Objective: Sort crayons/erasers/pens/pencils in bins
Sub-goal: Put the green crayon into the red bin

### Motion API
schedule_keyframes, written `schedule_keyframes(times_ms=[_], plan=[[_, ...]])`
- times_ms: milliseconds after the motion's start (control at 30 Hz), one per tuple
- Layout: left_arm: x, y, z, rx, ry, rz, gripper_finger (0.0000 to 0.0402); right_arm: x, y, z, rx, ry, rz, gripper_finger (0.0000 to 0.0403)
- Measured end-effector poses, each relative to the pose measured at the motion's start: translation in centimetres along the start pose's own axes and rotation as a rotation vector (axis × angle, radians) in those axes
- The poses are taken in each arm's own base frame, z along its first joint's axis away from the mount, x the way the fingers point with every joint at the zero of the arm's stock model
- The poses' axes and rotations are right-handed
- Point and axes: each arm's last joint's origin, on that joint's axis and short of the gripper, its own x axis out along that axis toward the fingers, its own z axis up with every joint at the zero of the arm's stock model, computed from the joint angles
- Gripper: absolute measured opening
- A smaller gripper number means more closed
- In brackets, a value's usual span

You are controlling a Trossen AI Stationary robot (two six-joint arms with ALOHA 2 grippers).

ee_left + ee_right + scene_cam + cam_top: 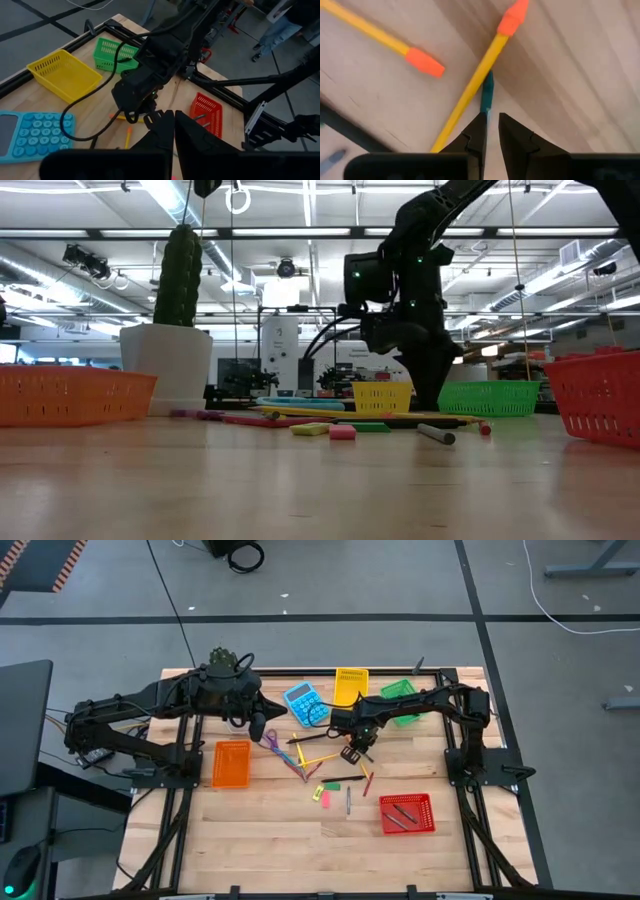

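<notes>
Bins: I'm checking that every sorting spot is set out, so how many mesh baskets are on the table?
4. The orange mesh basket sits at the left, the yellow mesh basket and green mesh basket at the far edge, the red mesh basket at the near right.

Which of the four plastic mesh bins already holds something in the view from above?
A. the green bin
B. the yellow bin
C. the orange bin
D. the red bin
D: in the high view, the red rectangular plastic mesh bin near the table's front right holds two dark sticks, while the orange mesh bin and the yellow mesh bin show only bare floors.
</notes>
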Motion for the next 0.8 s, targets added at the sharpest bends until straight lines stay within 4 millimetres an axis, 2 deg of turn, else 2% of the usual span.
schedule_keyframes(times_ms=[267,467,800], plan=[[0.0,0.0,0.0,0.011,0.001,0.0,0.0025,0.0,0.8,-0.5,0.043,0.014,0.01,0.0056],[0.0,0.0,0.0,0.01,0.001,0.0,0.0018,0.7,1.3,-1.4,0.078,0.0,-0.033,0.0076],[0.0,0.0,0.0,0.007,0.003,0.0,0.0029,2.3,0.6,-2.8,0.132,0.045,-0.062,0.0075]])
